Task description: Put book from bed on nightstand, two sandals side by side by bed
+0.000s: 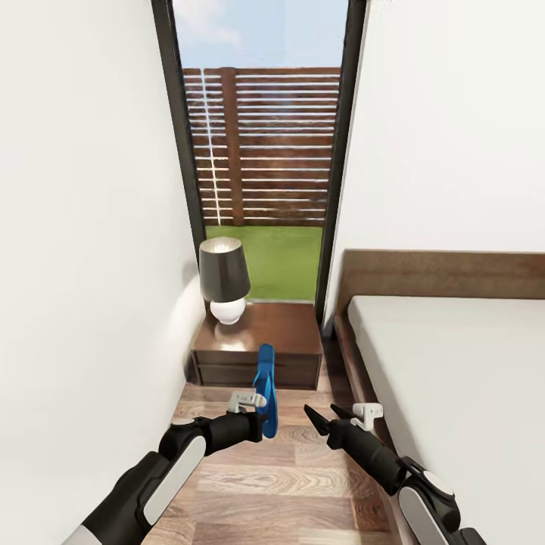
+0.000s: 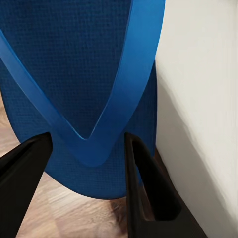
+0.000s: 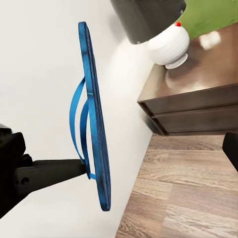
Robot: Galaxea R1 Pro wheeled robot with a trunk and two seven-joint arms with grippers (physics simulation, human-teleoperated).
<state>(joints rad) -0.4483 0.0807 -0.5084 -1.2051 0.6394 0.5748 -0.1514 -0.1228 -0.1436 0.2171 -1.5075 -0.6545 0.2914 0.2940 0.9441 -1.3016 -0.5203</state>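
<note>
My left gripper [image 1: 260, 415] is shut on one bright blue sandal [image 1: 265, 384], held upright on edge above the wood floor in front of the nightstand [image 1: 284, 333]. In the left wrist view, the black fingers [image 2: 148, 198] sit on either side of the V of the sandal's [image 2: 74, 69] straps. The right wrist view shows the sandal [image 3: 96, 148] edge-on, hanging near the white wall. My right gripper [image 1: 319, 409] stands open and empty just right of the sandal, beside the bed [image 1: 454, 363]. The book is out of view.
A lamp [image 1: 224, 278] with a dark shade and white base stands on the left of the nightstand top. A tall dark-framed window [image 1: 261, 151] lies behind it. The white wall [image 1: 83, 265] closes the left side, and the bed frame [image 1: 356, 378] bounds the narrow strip of floor [image 1: 288, 484].
</note>
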